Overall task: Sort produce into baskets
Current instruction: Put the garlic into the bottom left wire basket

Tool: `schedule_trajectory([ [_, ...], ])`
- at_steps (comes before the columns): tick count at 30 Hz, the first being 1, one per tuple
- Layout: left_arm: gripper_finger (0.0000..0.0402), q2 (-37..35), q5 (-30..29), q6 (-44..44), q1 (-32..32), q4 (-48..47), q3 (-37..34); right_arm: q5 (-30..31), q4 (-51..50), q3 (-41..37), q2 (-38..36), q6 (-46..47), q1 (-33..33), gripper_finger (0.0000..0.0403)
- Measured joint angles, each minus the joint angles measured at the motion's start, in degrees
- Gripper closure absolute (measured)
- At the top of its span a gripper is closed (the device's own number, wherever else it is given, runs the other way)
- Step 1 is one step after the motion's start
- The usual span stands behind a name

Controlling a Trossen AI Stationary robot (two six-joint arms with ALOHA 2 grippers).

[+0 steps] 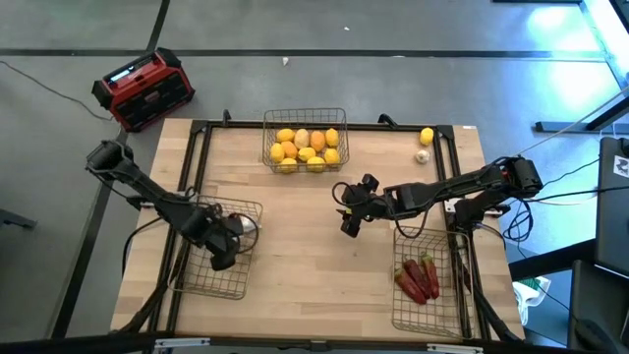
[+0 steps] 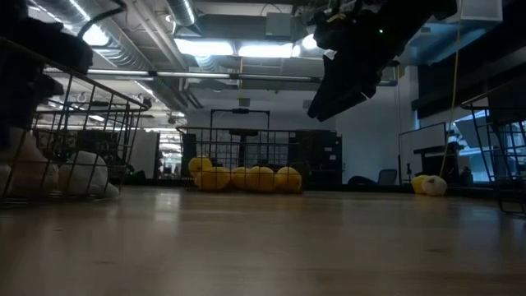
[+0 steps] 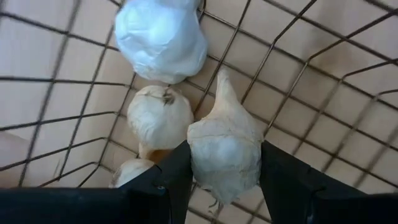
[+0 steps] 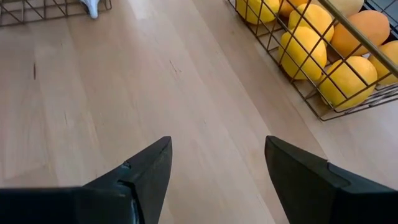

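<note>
The left hand [image 3: 221, 180] is down inside the left basket [image 1: 218, 251] near the tabletop's left front, its two fingers pinching a white garlic bulb [image 3: 224, 152]. In the left wrist view three more garlic bulbs [image 3: 160, 38] lie on the wire floor just beyond it. The held bulb sits low over the mesh, so the step in hand looks like setting it down among the others.

The right hand [image 1: 349, 221] hangs above bare wood at the middle of the tabletop [image 1: 314, 256], fingers spread with nothing between them; the right wrist view shows only wood under them.

Most of the sorting appears done. The far basket [image 1: 305, 141] at the middle of the tabletop's back edge holds a heap of yellow and orange fruits [image 1: 307, 149]. The right basket [image 1: 428, 280] at the right front holds a few dark red chili pieces [image 1: 417, 277]. What is left, as far as the pictures show, is a loose yellow fruit [image 1: 427, 136] and a loose garlic bulb [image 1: 423, 155], lying just beside each other near the tabletop's far right corner, well apart from every basket. The fruit would belong with the far heap and the bulb in the left basket.

A red-and-black box [image 1: 143, 88] stands on the floor beyond the far left corner; it bears a small pale panel, but any writing on it is too small to read. No other label or brand can be made out.
</note>
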Motion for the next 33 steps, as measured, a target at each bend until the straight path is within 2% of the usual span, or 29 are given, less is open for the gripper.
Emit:
schedule_trajectory([
  [10,0.0244,8.7,0.5,-0.8,0.0,3.0,0.0,0.0,-0.2,0.0,0.0,0.0,0.0,0.015],
  [21,0.0241,10.7,1.6,-1.7,0.2,5.2,0.0,0.0,-0.2,0.0,0.0,0.0,0.0,0.015],
  [29,0.0158,10.7,3.1,-0.3,0.2,5.3,0.0,0.0,-0.2,0.0,0.0,0.0,0.0,0.015],
  [33,0.0142,9.1,3.4,0.4,0.2,2.0,0.4,0.0,-0.2,0.0,0.0,0.0,0.0,0.015],
])
